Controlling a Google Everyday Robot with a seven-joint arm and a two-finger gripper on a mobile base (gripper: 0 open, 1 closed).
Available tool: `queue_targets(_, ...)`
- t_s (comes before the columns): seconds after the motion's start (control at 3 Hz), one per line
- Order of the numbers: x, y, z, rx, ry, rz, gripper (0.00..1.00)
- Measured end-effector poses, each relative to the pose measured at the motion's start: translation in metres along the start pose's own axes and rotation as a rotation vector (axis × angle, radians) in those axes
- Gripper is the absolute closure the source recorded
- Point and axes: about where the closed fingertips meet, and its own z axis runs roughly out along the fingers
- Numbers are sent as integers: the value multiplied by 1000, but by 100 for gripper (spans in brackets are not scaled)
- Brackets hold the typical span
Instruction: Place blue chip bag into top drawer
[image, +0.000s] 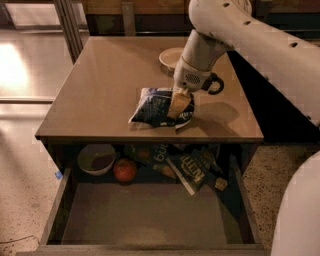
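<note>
Blue chip bag (154, 107) lies long-axis L-R; end effector (180, 103) on R end, grip unclear.

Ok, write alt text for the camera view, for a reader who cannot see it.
A white robot arm's gripper is down on the blue chip bag on a brown table, near its front edge. Below, the top drawer is pulled open, with a bowl, a red fruit and dark bags at the back.
</note>
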Motion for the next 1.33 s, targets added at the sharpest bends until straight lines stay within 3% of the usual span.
queue_targets(0.33, 1, 9, -18, 41, -4, -6, 100)
queue_targets(0.67, 5, 47, -78, 182, -20, -32, 100)
queue_targets(1.0, 10, 71, -113, 261, -29, -42, 100)
queue_targets(1.33, 12, 73, -107, 247, -31, -39, 100)
